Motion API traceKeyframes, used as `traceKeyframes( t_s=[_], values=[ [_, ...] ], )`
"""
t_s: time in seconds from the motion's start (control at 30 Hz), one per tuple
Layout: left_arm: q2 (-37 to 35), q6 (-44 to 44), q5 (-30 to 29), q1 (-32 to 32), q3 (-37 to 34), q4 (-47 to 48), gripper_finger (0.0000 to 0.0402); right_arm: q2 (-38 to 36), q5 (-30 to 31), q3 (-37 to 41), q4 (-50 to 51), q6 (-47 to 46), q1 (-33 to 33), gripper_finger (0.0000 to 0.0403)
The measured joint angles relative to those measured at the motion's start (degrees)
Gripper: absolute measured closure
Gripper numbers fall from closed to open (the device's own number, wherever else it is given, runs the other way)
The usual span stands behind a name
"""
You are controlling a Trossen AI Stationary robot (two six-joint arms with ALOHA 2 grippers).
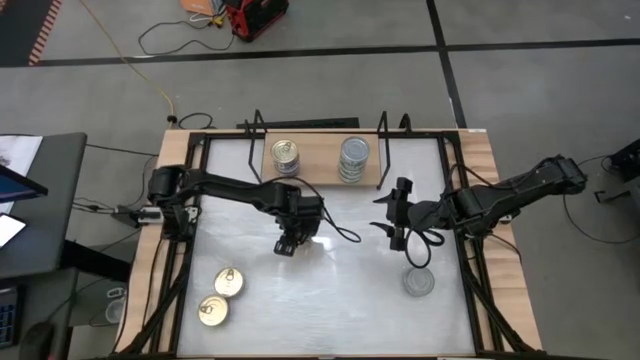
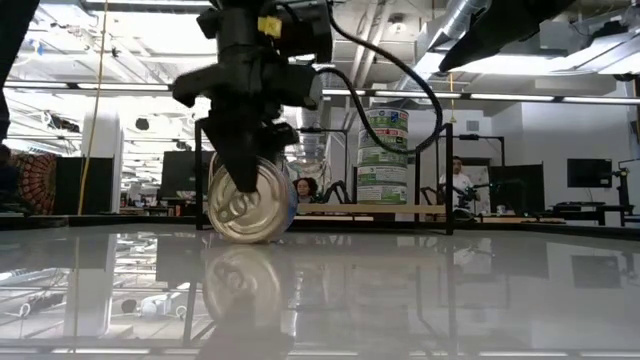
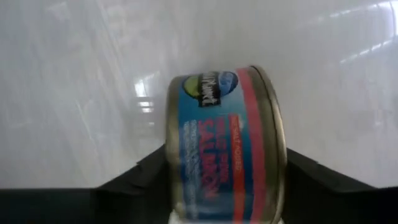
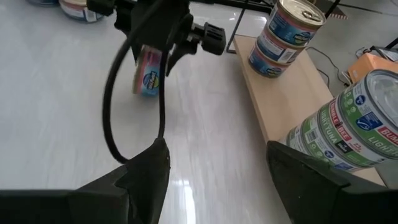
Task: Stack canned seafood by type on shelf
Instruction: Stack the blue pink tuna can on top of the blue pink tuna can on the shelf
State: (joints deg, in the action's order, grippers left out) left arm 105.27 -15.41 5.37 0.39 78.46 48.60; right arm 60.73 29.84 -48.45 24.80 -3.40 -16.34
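Two black jointed arms; looped black cable on the left gripper [image 1: 287,243], yellow tag near wrist; right gripper [image 1: 398,214] black, angular fingers.

White glossy tabletop [image 1: 330,300] with wooden edges, carrying the shelf [image 1: 318,160] at its far side. On that shelf board, a stack of gold-lidded tins [image 1: 286,157] and, beside it, a taller stack of silver-lidded tins [image 1: 353,160]. Near of the shelf on the bare top: two gold-lidded tins [image 1: 221,296] lying flat, one silver-lidded tin [image 1: 418,283], and one tin on its edge [image 2: 250,203].
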Motion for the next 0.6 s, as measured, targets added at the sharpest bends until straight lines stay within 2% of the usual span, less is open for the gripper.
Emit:
traceKeyframes(
  t_s=[0.07,0.23,0.4,0.6],
  values=[
    [-0.92,0.43,-0.07,0.00,0.00,0.51,0.0219,0.00,0.01,0.00,-0.13,0.00,0.00,0.0111],
    [-2.97,1.12,0.17,0.02,0.00,2.84,0.0219,0.00,0.01,0.00,-0.87,-0.02,0.00,0.0111],
    [-8.57,0.69,-0.44,0.71,2.09,8.01,0.0219,0.00,0.01,0.00,-1.00,-0.02,0.00,0.0111],
    [-17.85,1.61,-5.64,7.06,5.16,5.79,0.0219,0.00,0.01,0.00,-1.60,0.24,0.00,0.0111]
  ],
)
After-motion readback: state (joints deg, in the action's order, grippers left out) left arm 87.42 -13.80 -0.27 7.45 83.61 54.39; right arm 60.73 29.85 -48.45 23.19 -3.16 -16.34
